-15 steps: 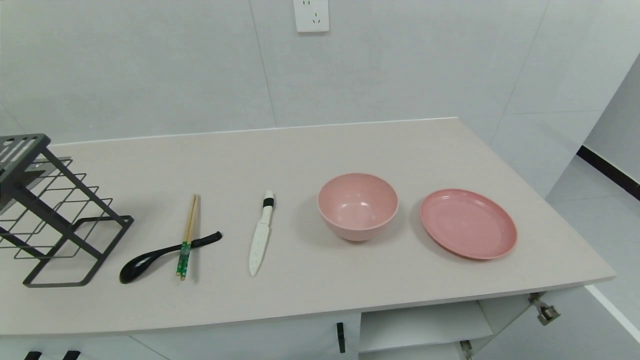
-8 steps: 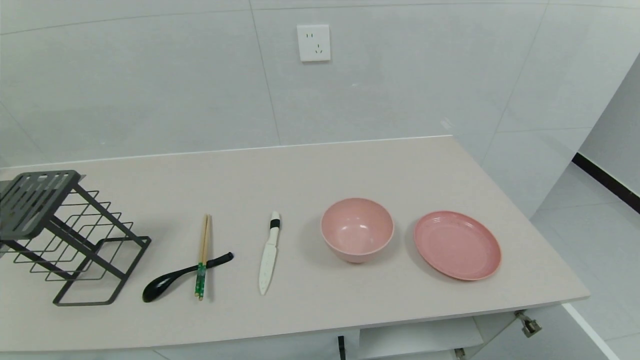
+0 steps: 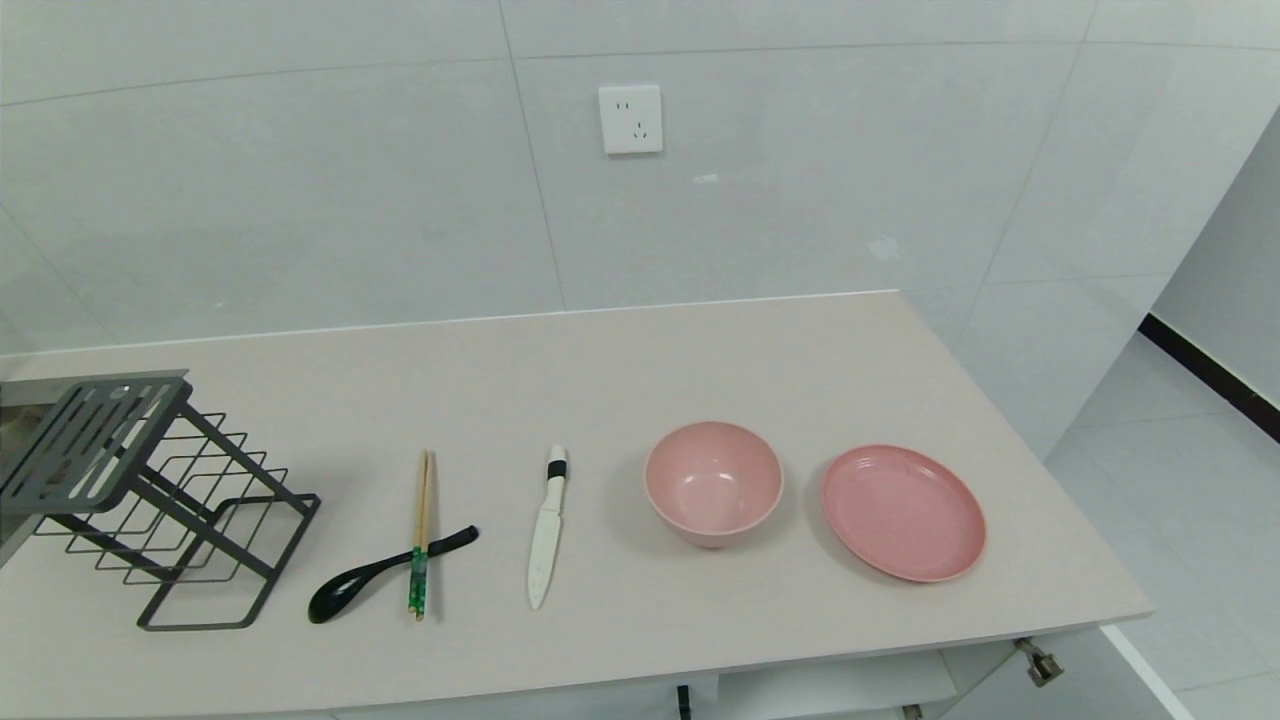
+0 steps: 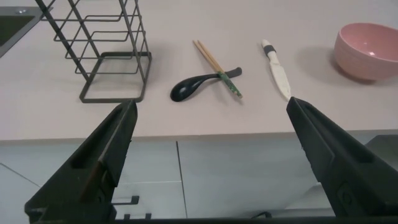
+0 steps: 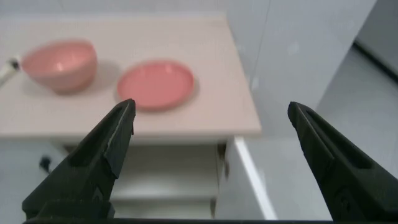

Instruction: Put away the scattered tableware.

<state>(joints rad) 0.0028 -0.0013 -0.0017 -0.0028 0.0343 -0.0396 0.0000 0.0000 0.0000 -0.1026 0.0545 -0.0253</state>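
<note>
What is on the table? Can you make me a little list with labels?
table: beige
rack: dark wire, at the left end
spoon: black, beside the rack
chopsticks: lying across the spoon handle
knife: white, between chopsticks and bowl
bowl: pink, upright
plate: pink, right of the bowl
left gripper: open, holding nothing
right gripper: open, holding nothing

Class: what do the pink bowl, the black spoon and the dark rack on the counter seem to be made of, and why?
Pink bowl: likely plastic or melamine; even matte colour, soft sheen.
Black spoon: plastic or glazed ceramic, unclear which; smooth, glossy surface.
Dark rack: metal wire with a matte dark coating; thin bent rods, slatted top.
</note>
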